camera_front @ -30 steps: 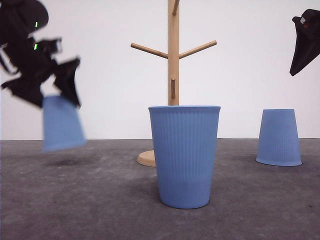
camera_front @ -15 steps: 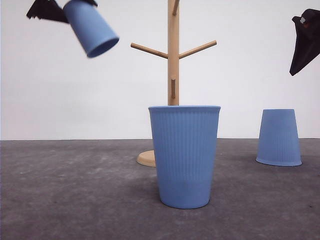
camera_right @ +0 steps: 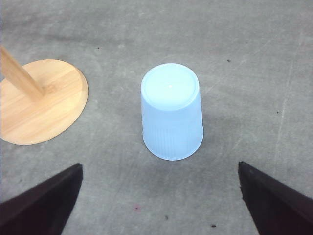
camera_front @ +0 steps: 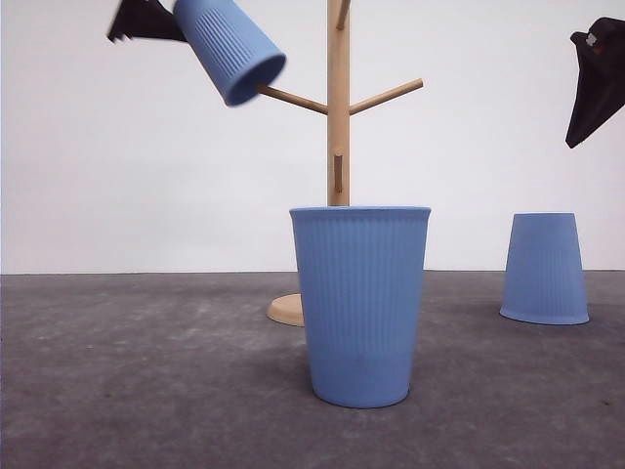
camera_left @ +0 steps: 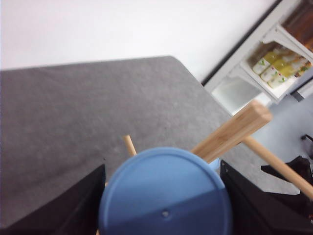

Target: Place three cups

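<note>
The left gripper (camera_left: 164,196) is clamping a tilted cup (camera_front: 229,47) between its fingers, mouth at a peg of the wooden rack (camera_front: 338,147). The right gripper (camera_right: 159,196) is hanging wide open above an upturned cup (camera_right: 171,111). A third cup (camera_front: 360,303) is standing upright.

No readable text anywhere here. The cups (camera_front: 361,303) are plain ribbed blue, no logo or print. The bottles on the shelf (camera_left: 271,68) in the left wrist view have labels, but they're way too blurry to make out.
</note>
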